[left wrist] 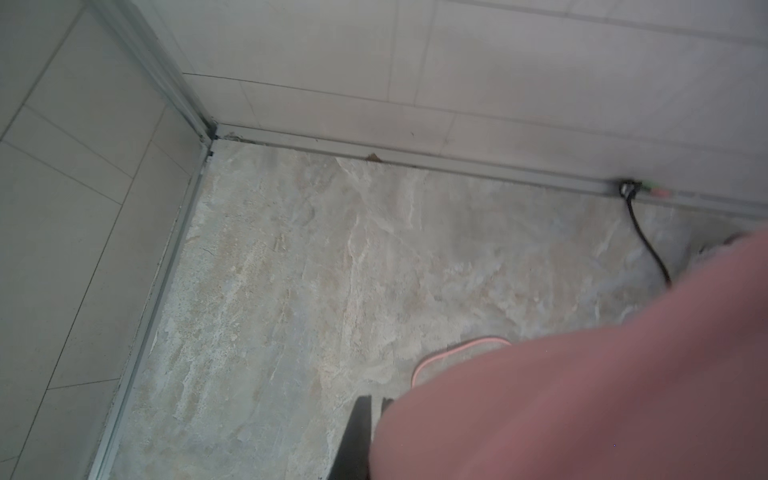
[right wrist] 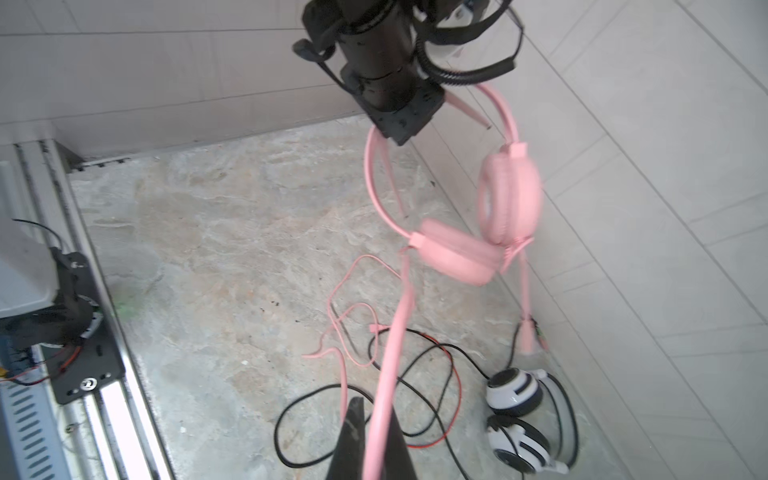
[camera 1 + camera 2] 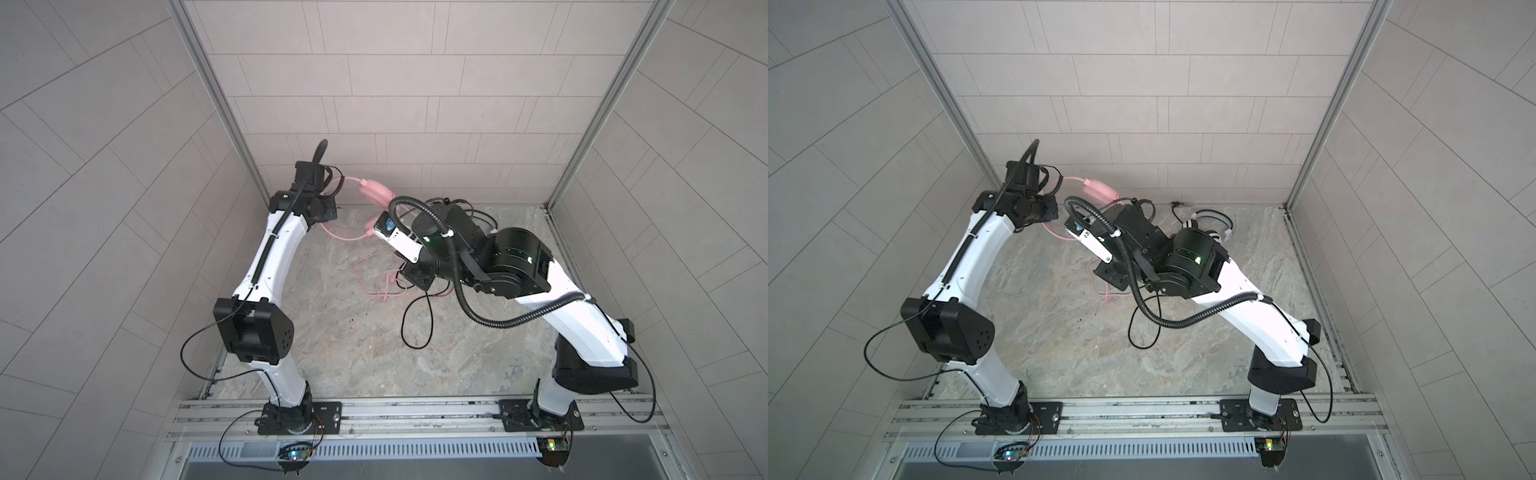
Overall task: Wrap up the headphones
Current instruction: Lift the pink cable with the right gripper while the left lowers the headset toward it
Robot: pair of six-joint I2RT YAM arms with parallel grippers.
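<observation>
Above the table (image 2: 228, 232), the left gripper (image 2: 395, 133) is holding the pink headset (image 2: 457, 253) aloft, jaws clamping its headband (image 2: 505, 112). The right gripper (image 2: 376, 449) is pinching the pink cable (image 2: 395, 332) between closed jaws. The striped headset (image 2: 515, 395) is lying on the table near the back wall (image 3: 1183, 187).

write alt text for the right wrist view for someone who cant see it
A pink headset hangs in the air from the left hand, and its pink cable runs down into the shut right hand close to the camera. A white-and-black headset lies on the marbled table by the wall, its black cable in loose loops.
</observation>
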